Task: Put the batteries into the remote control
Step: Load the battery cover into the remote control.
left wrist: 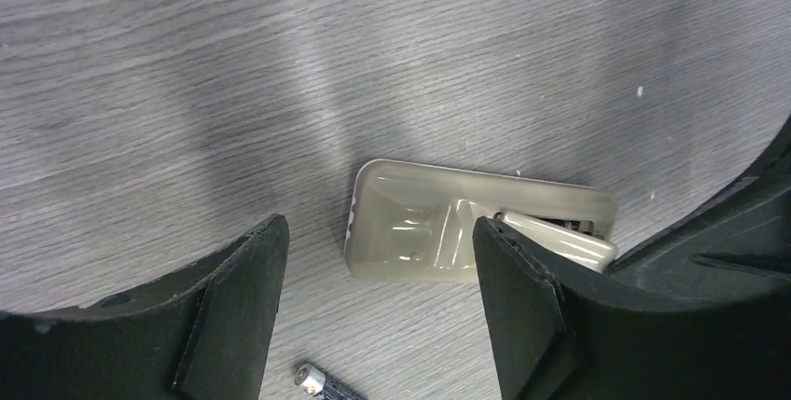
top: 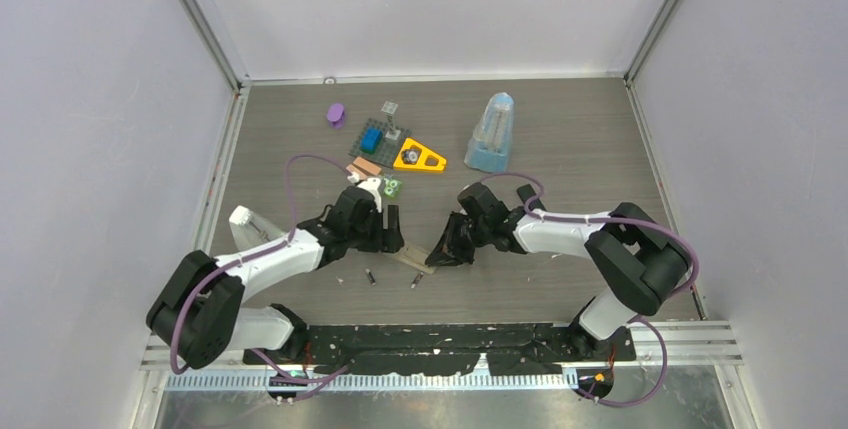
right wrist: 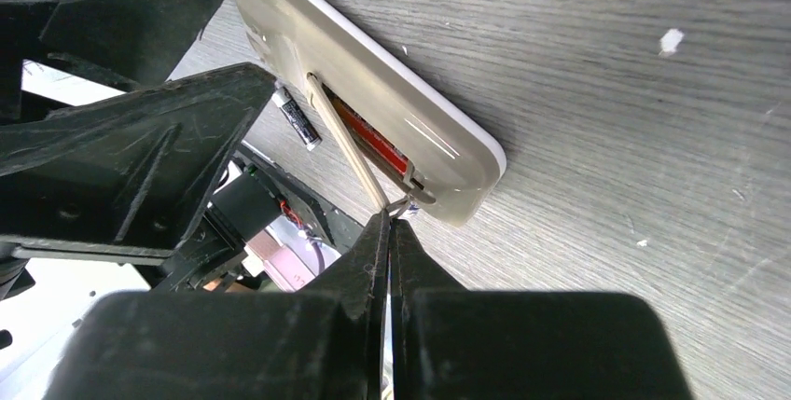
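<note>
Cream plastic back, top view: remote control (top: 413, 256) lies face-down between both grippers; loose batteries (top: 370, 276) just nearer the bases.
Left wrist view: left gripper (left wrist: 378, 227) spread wide, straddling the remote, holding nothing.
Right wrist view: right gripper (right wrist: 390, 225) pinched together at the free end of the lifted battery cover (right wrist: 343, 139); red-wrapped cell (right wrist: 373, 142) seated in the bay.
Handling: shell probably light, stiff and slick, so pin it by its long edges; the thin cover likely snaps if levered.

The remote control (top: 413, 256) is boxed in — the left gripper (top: 392, 237) hangs over one end with its fingers (left wrist: 527, 307) apart, and the right gripper (top: 440, 252) sits close at the other. Two batteries (top: 370, 276) (top: 416, 280) lie just nearside on the worktop (top: 560, 289). I see bare surface to the right; at the back, well apart, stand an orange triangle (top: 420, 157) and a blue case (top: 491, 134).
</note>
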You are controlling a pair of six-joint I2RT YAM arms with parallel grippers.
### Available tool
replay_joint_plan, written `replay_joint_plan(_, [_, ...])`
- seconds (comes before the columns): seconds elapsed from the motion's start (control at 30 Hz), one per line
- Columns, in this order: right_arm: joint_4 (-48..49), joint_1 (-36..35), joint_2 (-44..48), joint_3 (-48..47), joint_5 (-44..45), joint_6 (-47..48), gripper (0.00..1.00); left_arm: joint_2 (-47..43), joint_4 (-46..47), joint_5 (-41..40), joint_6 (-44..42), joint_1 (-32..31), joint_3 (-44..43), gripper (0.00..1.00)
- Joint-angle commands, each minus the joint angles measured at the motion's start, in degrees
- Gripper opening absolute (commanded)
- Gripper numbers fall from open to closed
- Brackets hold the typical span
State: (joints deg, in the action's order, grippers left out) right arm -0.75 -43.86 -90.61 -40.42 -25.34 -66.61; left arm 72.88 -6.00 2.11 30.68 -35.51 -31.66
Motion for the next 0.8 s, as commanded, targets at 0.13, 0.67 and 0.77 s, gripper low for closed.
replay_joint_plan(0.13, [-2.6,0.9,-2.2,-3.2,-2.3,3.0,0.05,2.7,4.0,1.4,-1.3,0.1,-1.4,0.74])
replay_joint_plan(0.67, [-3.3,1.2,-3.8,-4.2,-3.1,2.8,0.06,3.0,8.1,5.1,-0.1,0.1,0.9,0.75])
replay_joint_plan(0.77, [-4.5,1.2,-4.2,-4.7,-2.4,3.3,0.07,3.5,8.4,6.1,-0.2,0.1,1.2,0.75])
